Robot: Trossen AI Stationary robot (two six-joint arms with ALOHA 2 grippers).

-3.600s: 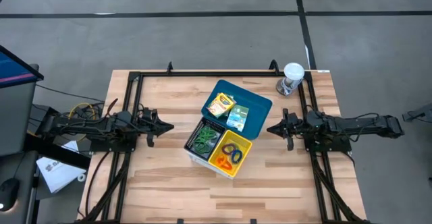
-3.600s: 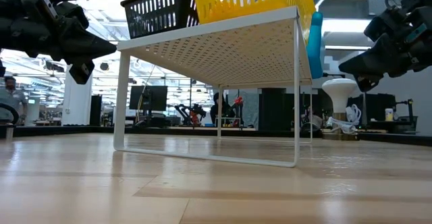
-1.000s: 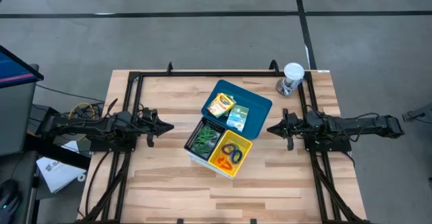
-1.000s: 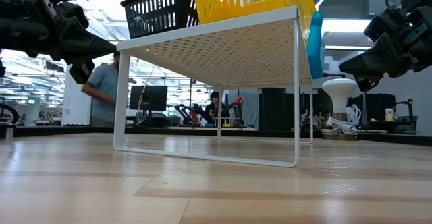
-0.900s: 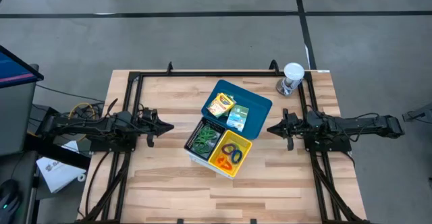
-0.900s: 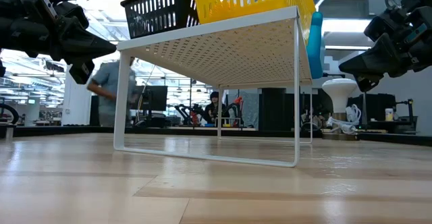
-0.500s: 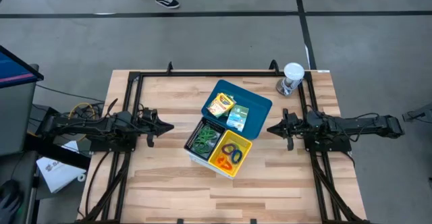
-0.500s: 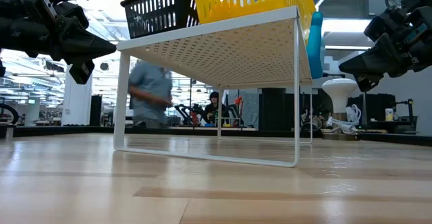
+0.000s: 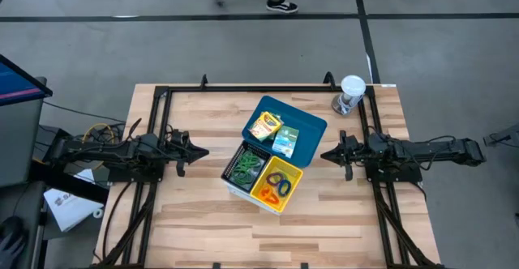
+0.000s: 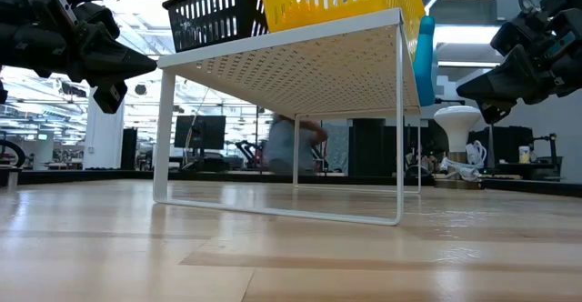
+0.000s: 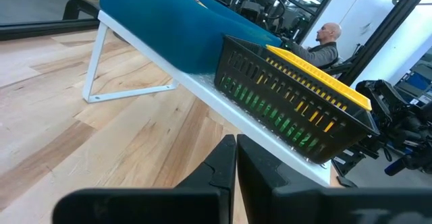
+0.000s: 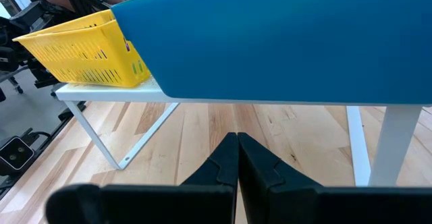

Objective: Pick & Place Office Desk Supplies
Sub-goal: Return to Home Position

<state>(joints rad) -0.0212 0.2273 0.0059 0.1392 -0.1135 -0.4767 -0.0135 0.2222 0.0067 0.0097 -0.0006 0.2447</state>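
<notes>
High view: shows crayon boxes [image 9: 265,125] and green card box [image 9: 285,141] in the blue bin [image 9: 312,127] at table [image 9: 203,212] centre, rubber-band loops [image 9: 278,186] in black bin [image 9: 232,165] and yellow bin [image 9: 296,175] at its 6 o'clock. Finds left gripper [image 9: 203,151] at 9 o'clock, right gripper [image 9: 324,155] at 3 o'clock, both pinched closed, empty.

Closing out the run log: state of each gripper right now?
Left gripper: fingers shut, empty, hovering left of the shelf.
Right gripper: fingers shut, empty, hovering right of the shelf.
</notes>
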